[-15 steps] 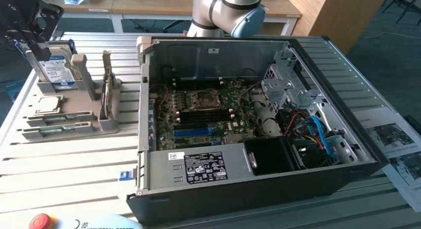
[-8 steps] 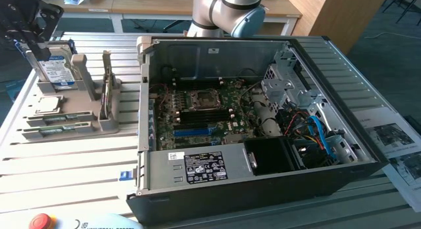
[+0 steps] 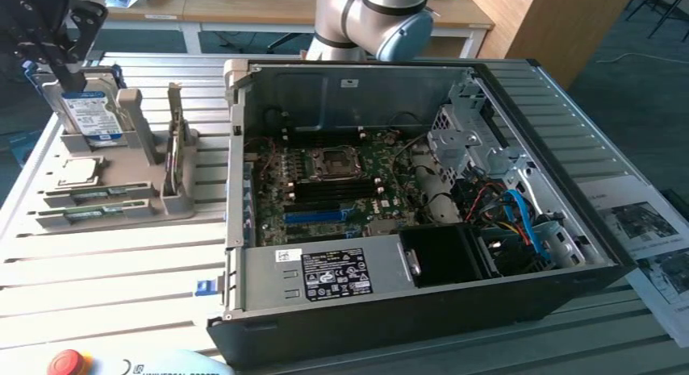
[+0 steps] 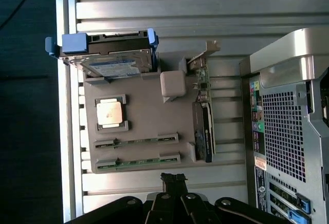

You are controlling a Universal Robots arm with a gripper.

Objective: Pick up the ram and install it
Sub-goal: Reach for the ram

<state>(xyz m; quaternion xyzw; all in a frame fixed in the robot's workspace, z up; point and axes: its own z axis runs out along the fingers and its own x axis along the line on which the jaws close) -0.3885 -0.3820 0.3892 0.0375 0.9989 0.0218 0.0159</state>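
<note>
Two green ram sticks (image 4: 136,142) stand on edge in slots of the grey holder (image 4: 149,106), one beside the other (image 4: 136,161); in the exterior view the ram (image 3: 95,193) sits at the holder's near end. My gripper (image 4: 173,179) is shut with nothing between its fingers. It hovers high above the holder's edge closest to the ram, touching nothing. The black gripper (image 3: 60,64) hangs at the exterior view's upper left, above the holder (image 3: 161,202). The open computer case (image 3: 244,254) shows its motherboard (image 3: 323,181).
The holder also carries an upright silver hard drive (image 3: 89,113), a square silver processor chip (image 3: 79,172) and an upright card (image 3: 176,149). The arm's base (image 3: 377,20) stands behind the case. Printed sheets (image 3: 646,230) lie at the exterior view's right. A red button (image 3: 67,363) is at the front.
</note>
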